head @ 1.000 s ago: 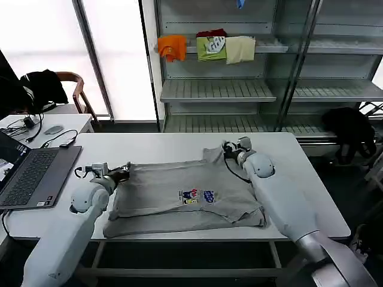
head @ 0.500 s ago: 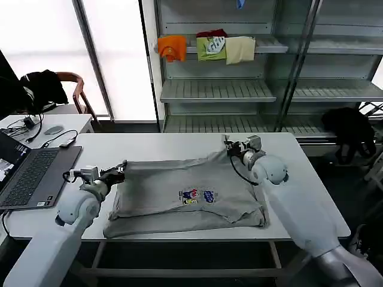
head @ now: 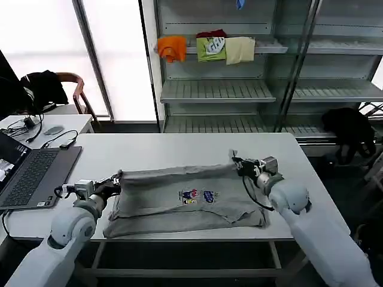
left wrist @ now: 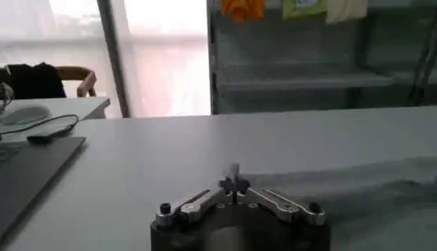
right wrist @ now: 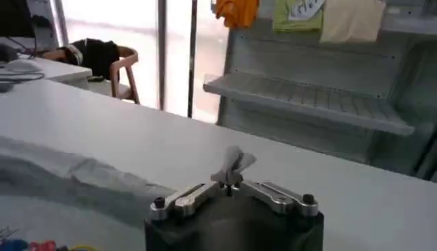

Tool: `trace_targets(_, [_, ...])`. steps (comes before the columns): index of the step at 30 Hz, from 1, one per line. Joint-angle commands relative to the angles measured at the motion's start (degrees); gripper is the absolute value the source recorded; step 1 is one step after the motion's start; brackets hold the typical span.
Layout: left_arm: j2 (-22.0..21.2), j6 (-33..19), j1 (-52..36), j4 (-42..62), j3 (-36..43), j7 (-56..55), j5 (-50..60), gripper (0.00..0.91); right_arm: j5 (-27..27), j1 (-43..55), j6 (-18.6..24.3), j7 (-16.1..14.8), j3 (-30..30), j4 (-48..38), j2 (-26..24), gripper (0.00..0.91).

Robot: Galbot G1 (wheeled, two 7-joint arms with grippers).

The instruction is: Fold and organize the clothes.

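In the head view we see the grey shirt [head: 185, 200] spread on the white desk [head: 155, 149], its multicoloured chest print near the middle. Its far edge is lifted into a taut band running from 9 o'clock to 3 o'clock across the desk. At the 9 o'clock end of that band our left tool [head: 115, 180] is clenched on the shirt's corner. At the 3 o'clock end our right tool [head: 237, 161] is clenched on the opposite corner, where a small tuft of cloth sticks up. The near part of the shirt lies flat towards 6 o'clock, close to the desk's front edge. An open laptop [head: 30, 173] sits at 9 o'clock on the desk, well apart from the shirt. On the shelf [head: 239, 48] at 12 o'clock lie orange, green and cream folded garments [head: 209, 46].

In the left wrist view the left tool [left wrist: 234, 185] has its fingers pressed together on a thin pinch of grey fabric, and the shirt [left wrist: 355, 179] trails away over the desk.

In the right wrist view the right tool [right wrist: 231, 179] is likewise closed on a crumpled tuft of cloth, with the shirt [right wrist: 75, 179] stretching away across the desk.
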Motion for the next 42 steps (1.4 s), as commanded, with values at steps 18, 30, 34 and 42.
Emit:
trace_targets(18, [-0.2,0.6,11.9,-6.6,-2.8,-5.4,3.0,0.020,-0.9,-17.0,0.4,0.9,5.2,12.3,-5.4,0.000])
trace_targets(30, [-0.3,0.6,14.0,-7.7,-2.7,-5.4,4.9,0.907,0.4,-21.5,-1.0,18.1,4.4,15.7,-2.9,0.907])
trace_targets(34, [-0.2,0.6,14.2,-7.6,-2.1,-5.4,6.7,0.907,0.3,-21.8,-2.3,28.2,2.7,16.8,-1.3,0.907])
trace_targets(42, [5.4,0.7,20.7,-14.2,-3.2,-6.1,7.2,0.907,1.6,-22.5,-2.7,42.9,1.9,20.5,-0.6,0.907])
